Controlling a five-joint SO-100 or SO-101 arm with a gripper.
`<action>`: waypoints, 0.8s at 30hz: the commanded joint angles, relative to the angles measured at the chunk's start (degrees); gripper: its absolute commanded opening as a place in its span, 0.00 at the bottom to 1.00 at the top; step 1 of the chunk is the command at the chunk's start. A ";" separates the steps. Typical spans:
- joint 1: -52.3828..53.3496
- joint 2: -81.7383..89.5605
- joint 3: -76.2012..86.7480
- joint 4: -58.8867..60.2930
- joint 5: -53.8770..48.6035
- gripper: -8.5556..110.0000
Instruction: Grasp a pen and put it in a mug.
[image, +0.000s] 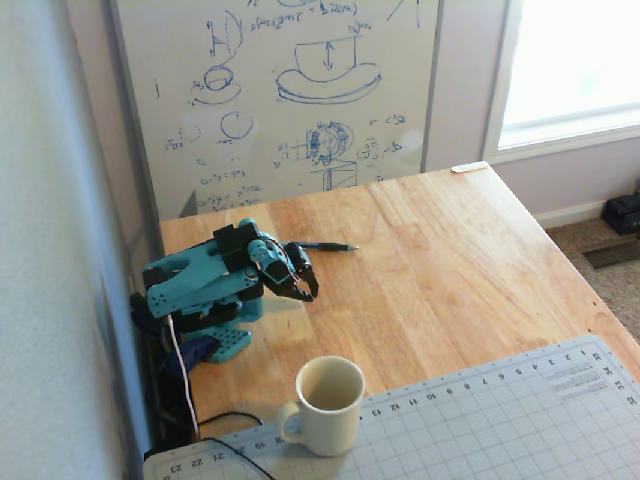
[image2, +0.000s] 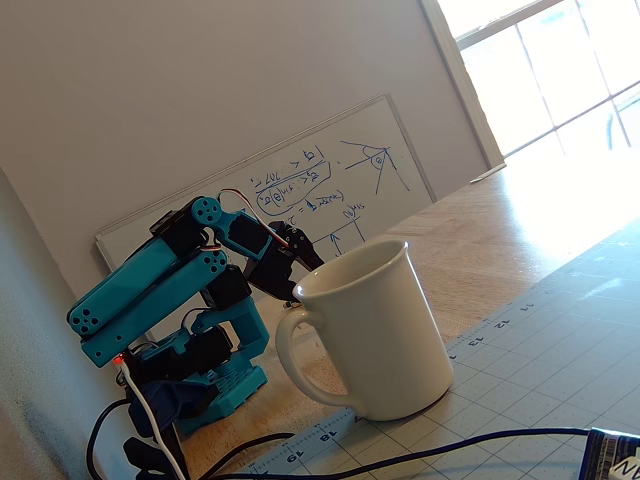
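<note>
A teal SO-100 arm (image: 200, 285) is seen folded low over its base at the left side of a wooden table (image: 450, 260) in a fixed view, with its black gripper (image: 303, 290) angled down toward the tabletop. Nothing is held in the gripper; whether its jaws are apart or together cannot be told from either fixed view. The pen (image: 325, 246) is seen lying flat on the wood just behind the gripper, its tip pointing right, clear of the fingers. The cream-white mug (image: 328, 405) is stood upright at the near edge of the table, resting on the corner of a gridded cutting mat (image: 500, 420), its handle turned to the left in that view and its tan inside showing. In another fixed view, taken low from the mat, the mug (image2: 375, 335) fills the foreground and part of the gripper (image2: 296, 272) is hidden behind its rim. A whiteboard (image: 290, 90) covered in blue sketches is leaned against the wall behind the table.
</note>
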 joint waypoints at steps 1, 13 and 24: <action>-0.44 1.49 -0.62 0.18 0.44 0.08; -0.44 1.58 -0.62 0.09 0.44 0.08; -0.53 1.23 -1.93 -0.79 5.54 0.08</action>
